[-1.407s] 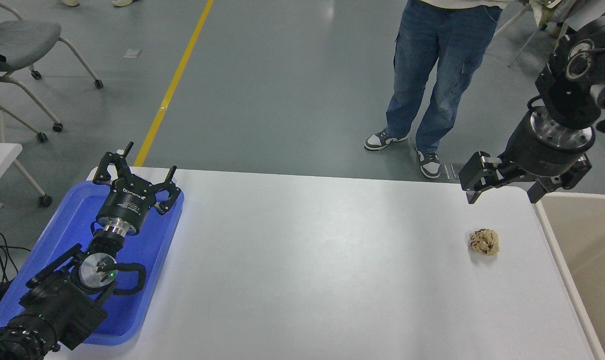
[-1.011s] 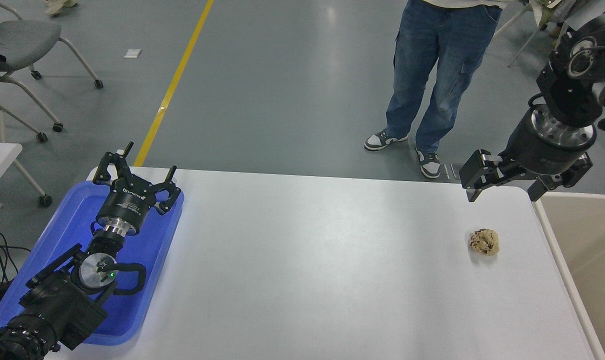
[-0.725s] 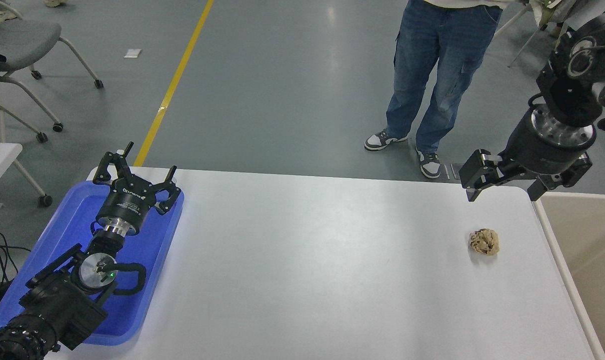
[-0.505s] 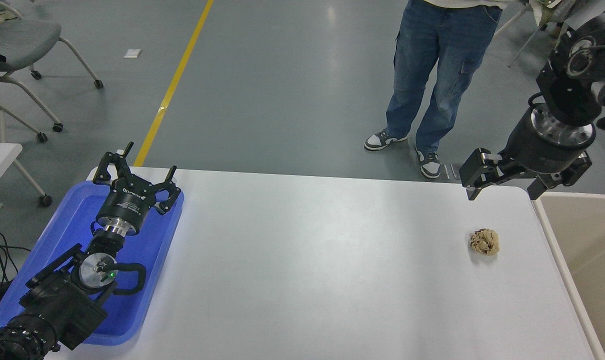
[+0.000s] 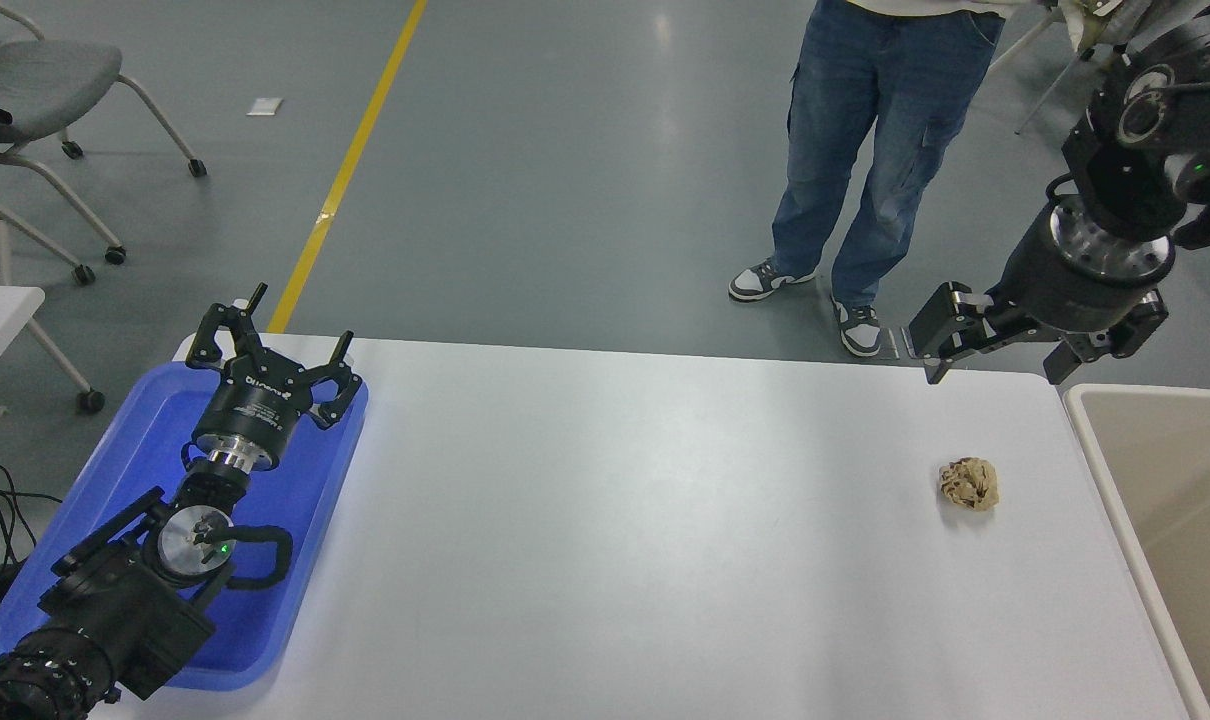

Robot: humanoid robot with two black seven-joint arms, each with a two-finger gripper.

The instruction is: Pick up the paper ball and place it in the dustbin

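**Paper ball: handling properties and grasp point**

The paper ball [image 5: 969, 483] lies on the white table [image 5: 645, 520] near its right edge, just beside the dustbin [image 5: 1090, 440]. The right gripper [image 5: 995, 350] hangs above the table's far edge, apart from the ball, its jaws spread and empty. The left gripper [image 5: 265, 350] is parked over the blue tray [image 5: 115, 470], also spread.

Expected properties: very light, soft, compressible, not fragile, creased surface giving good friction. Recommended hold: across the ball's middle, from above, with light closing force.
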